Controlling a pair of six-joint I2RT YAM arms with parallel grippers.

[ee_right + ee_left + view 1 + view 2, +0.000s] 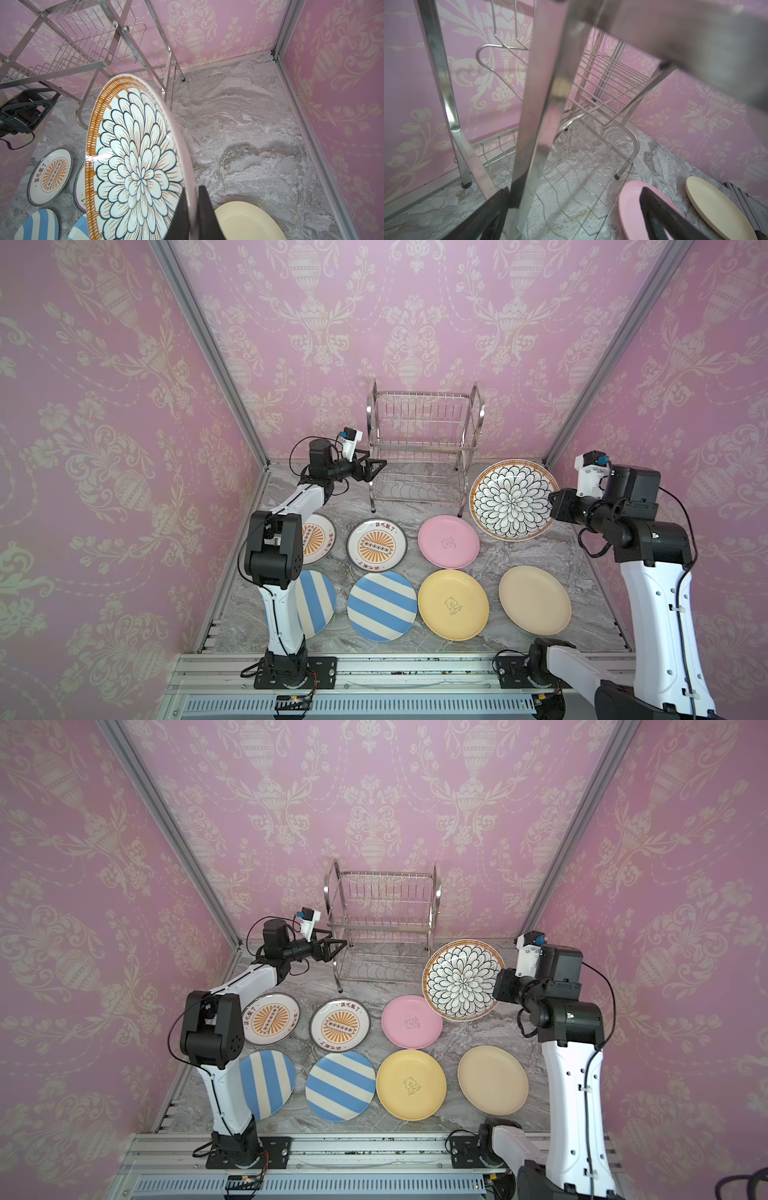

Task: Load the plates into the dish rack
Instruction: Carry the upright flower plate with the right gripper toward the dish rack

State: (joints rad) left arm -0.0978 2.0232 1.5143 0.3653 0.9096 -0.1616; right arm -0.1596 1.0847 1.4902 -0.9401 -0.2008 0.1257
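Behind left arm (274, 547), striped plate (318, 601) half hidden, right claw (193, 188) clamping petal plate (135, 166), left claw (575, 190) splayed

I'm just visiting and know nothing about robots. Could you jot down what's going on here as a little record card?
Right fingers: shut on the rim of the flower-patterned plate, held tilted above the table
Left fingers: open, astride a front post of the dish rack
In the dish rack: no plates yet
Flat on the table: seven others, such as the pink plate
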